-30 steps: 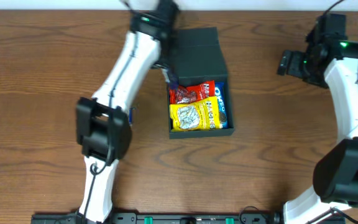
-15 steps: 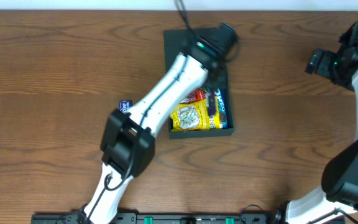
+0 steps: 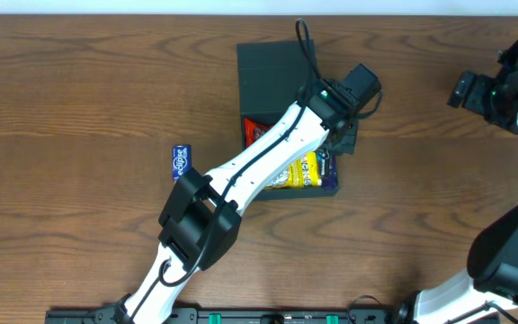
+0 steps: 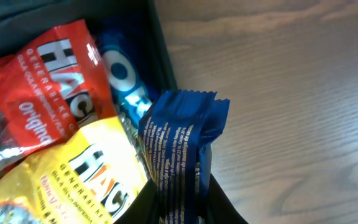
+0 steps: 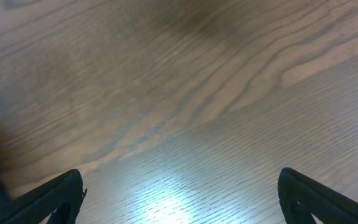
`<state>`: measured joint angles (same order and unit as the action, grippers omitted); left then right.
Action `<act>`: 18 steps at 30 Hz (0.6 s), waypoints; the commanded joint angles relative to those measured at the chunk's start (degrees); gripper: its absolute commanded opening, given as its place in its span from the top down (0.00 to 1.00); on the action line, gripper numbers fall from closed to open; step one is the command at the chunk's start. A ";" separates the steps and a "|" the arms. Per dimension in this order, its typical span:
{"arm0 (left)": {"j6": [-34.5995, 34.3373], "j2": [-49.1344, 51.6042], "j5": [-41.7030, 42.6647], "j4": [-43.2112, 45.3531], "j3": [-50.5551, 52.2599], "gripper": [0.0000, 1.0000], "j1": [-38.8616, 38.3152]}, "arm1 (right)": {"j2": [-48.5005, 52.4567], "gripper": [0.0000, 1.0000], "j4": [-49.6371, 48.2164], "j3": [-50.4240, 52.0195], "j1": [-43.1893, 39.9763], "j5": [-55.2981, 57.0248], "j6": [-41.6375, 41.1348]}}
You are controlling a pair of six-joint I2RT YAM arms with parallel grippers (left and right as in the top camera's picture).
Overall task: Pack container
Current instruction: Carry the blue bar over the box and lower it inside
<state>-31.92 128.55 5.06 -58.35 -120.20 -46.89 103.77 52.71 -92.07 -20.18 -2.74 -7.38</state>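
The dark green container (image 3: pixel 272 67) lies open at the table's middle, lid flipped back. Inside are a red snack pack (image 4: pixel 39 93), a yellow snack pack (image 4: pixel 61 180) and a blue Oreo pack (image 4: pixel 123 84). My left gripper (image 4: pixel 179 208) is shut on a dark blue snack pack (image 4: pixel 179 143) and holds it upright over the container's right wall (image 4: pixel 160 56); in the overhead view the gripper (image 3: pixel 342 142) is at the box's right edge. My right gripper (image 5: pixel 179 199) is open and empty over bare wood at the far right (image 3: pixel 464 90).
A small blue pack (image 3: pixel 180 162) lies on the table left of the container. The left arm crosses over the box from the lower left.
My left arm has swung from the container's back left across to its right edge, carrying the dark blue pack. The lid now lies flat. The right arm moved slightly right.
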 commanded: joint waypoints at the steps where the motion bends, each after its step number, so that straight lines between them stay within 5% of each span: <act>1: -2.58 0.59 -1.22 1.14 1.51 0.94 0.26 | 0.13 0.01 0.39 0.37 -0.37 -0.96 0.61; 18: -6.47 0.57 -5.68 4.48 3.41 0.94 0.42 | 0.13 0.01 0.94 0.37 -0.37 -2.23 0.61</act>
<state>-37.52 128.57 1.61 -54.17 -116.79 -46.87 103.77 53.39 -92.09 -20.18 -4.36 -7.33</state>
